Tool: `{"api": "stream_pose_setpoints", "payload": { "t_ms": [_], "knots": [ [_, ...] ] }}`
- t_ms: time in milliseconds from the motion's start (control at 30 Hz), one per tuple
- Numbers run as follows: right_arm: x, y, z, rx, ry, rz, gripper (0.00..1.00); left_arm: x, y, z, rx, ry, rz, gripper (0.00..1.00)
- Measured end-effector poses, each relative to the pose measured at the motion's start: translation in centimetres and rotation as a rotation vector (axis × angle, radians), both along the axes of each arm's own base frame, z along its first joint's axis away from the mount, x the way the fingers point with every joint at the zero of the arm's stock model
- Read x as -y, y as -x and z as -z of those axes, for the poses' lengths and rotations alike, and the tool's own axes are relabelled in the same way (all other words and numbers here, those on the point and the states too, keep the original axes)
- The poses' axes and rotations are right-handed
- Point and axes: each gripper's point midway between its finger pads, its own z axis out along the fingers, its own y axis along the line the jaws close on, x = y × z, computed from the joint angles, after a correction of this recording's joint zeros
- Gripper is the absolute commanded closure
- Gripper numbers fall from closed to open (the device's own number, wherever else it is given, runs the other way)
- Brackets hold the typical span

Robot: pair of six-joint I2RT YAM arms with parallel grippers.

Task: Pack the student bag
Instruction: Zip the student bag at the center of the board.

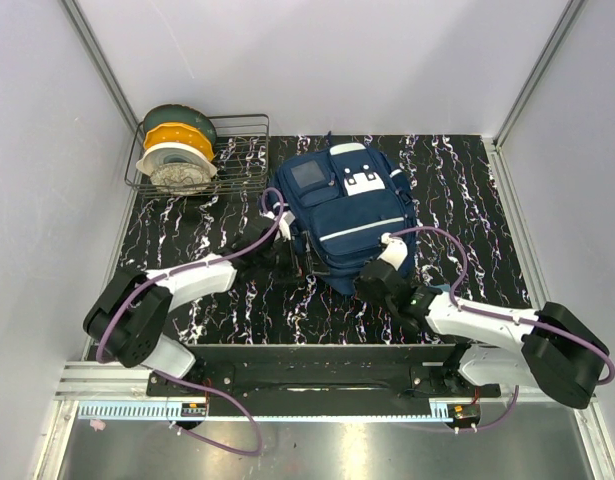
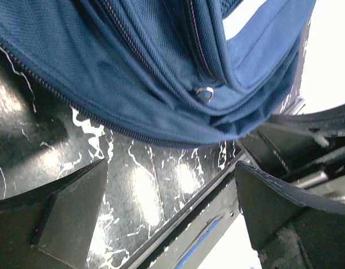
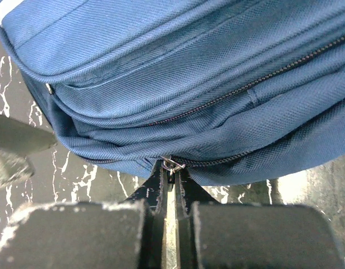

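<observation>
Two arms are at the student bag (image 1: 342, 215), which lies flat on the black marbled table (image 1: 467, 190), roughly mid-table and towards the far side, with its grey square patch and white patches facing up. From the top view I note the left arm reaching in at the bag's near-left edge and the right arm at its near-right corner. Left gripper (image 2: 169, 174): fingers (image 2: 71, 207) spread wide apart, nothing between them but bare table; the navy fabric hangs just beyond the tips, not touching either finger as far as I can tell. A zip line runs along the bag's lower edge in that wrist view, and a small metal slider (image 2: 205, 93) sits on a higher seam. Right gripper (image 3: 171, 171): fingers pressed together with only a thin slit left, and the zipper pull (image 3: 172, 163) sits right at their tips, pinched there, at the bottom seam of the bag. The zip on that seam looks closed to either side of the pull. A second zip crosses the panel above it, also closed. Far-left corner of the table: a wire dish rack holding four round dishes (image 1: 177, 160), green, yellow, white and patterned pale, standing just beside the bag's left side without touching it.
</observation>
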Motion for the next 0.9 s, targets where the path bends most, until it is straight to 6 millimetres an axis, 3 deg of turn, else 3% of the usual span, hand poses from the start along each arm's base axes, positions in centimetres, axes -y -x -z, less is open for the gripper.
{"api": "stream_pose_setpoints", "payload": {
  "t_ms": [233,500,600,700,733,833,900],
  "knots": [
    [-1.4,-0.2,-0.9,0.020,0.003,-0.086,1.00,1.1,-2.1,0.8,-0.014,0.012,-0.044,0.09],
    [-2.3,0.0,-0.8,0.016,0.001,-0.144,1.00,2.2,-4.0,0.0,0.009,0.014,-0.057,0.13],
    [-2.7,0.0,-0.6,0.011,0.003,-0.161,1.00,2.1,-4.2,0.2,0.005,0.002,-0.063,0.26],
    [-2.9,0.0,-0.5,0.009,0.004,-0.172,1.00,1.9,-4.3,0.6,0.003,-0.017,-0.070,0.60],
    [-3.0,0.0,-0.5,0.009,0.005,-0.176,1.00,1.7,-4.4,0.7,0.008,-0.024,-0.074,0.78],
    [-3.4,0.0,-0.6,0.006,0.000,-0.192,1.00,1.3,-5.0,0.7,0.029,-0.045,-0.085,0.98],
    [-3.7,0.0,-0.7,0.008,-0.010,-0.202,1.00,1.0,-5.1,0.8,0.031,-0.056,-0.089,1.00]
  ]
}}
